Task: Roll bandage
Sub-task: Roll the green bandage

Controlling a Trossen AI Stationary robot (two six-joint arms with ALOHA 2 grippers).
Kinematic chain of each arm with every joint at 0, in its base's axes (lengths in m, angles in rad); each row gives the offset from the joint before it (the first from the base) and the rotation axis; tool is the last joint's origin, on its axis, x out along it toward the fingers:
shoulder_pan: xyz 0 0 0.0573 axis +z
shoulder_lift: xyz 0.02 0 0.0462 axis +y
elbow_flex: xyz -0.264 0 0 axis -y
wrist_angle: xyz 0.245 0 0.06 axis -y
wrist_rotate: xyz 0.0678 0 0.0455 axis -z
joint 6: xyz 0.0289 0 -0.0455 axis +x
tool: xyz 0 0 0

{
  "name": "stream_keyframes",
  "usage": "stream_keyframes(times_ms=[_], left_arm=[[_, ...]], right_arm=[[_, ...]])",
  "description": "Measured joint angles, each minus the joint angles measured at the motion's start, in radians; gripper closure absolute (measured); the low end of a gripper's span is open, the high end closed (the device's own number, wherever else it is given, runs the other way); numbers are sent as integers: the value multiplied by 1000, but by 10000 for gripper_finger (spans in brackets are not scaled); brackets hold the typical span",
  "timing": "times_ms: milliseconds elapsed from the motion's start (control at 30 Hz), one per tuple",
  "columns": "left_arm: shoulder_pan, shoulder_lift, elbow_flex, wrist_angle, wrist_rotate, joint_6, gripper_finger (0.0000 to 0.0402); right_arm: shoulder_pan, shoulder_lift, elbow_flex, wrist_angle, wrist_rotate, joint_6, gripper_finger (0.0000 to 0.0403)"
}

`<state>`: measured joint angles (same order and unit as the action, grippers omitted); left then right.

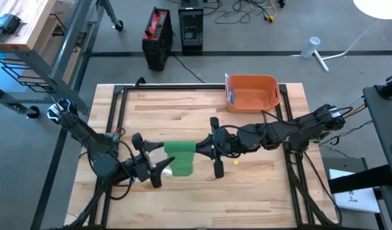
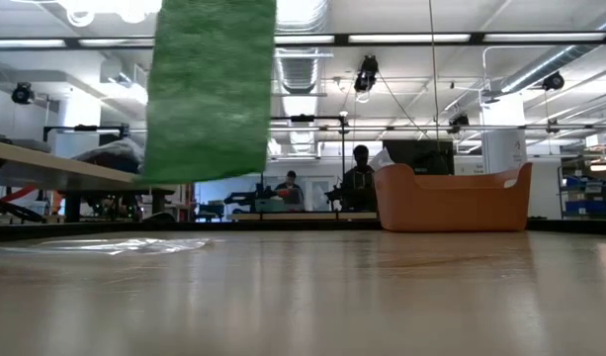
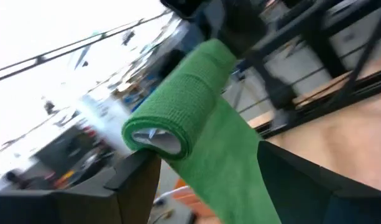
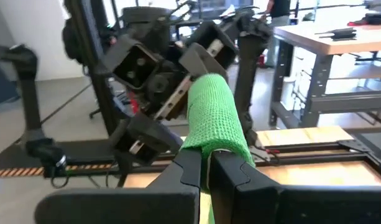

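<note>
Bandage (image 2: 212, 94) top cut off; right pincer (image 4: 209, 163) pinches it.

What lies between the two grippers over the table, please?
Only the green bandage. In the high view it spans the gap between the left gripper and the right gripper, which is shut on one end.

1. Low view: bandage (image 2: 212, 94) cut off at top edge; what holds it not visible.
2. Left wrist view: bandage tail runs off bottom edge.
3. Low view: two people (image 2: 360, 178) in bkgd, too small for detail.
</note>
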<state>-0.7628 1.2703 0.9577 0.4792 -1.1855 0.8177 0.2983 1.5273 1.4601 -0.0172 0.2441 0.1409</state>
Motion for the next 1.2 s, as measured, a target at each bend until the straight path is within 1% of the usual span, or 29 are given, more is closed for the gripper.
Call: stream_keyframes(times_ms=[67, 200, 267, 400, 500, 600, 667, 800, 967, 1200], left_arm=[[1, 18, 31, 1, -69, 44, 144], [-1, 41, 69, 2, -240, 140, 153], [-5, 42, 71, 1, -271, 153, 159], [-9, 38, 66, 0, -248, 152, 167], [-9, 39, 63, -2, -177, 151, 170], [-2, 39, 63, 0, -84, 142, 169], [11, 39, 62, -2, -54, 143, 167], [50, 39, 62, -4, -62, 149, 167], [82, 39, 61, -5, -62, 165, 177], [78, 38, 61, -9, -103, 175, 204]], right_arm=[[-2, 2, -1, 1, 11, 19, 400], [-2, 4, -5, -32, 26, 25, 400], [-3, 6, -6, -29, 26, 28, 400], [-3, 4, -5, -29, 26, 27, 400], [-4, 7, -5, -30, 50, 27, 400], [-5, 10, -5, -33, 71, 24, 400], [-6, 13, -5, -21, 73, 24, 400], [-2, 14, -5, -8, 64, 25, 400], [-2, 14, -5, -9, 49, 34, 400], [-3, 13, -5, -17, 27, 50, 400]])
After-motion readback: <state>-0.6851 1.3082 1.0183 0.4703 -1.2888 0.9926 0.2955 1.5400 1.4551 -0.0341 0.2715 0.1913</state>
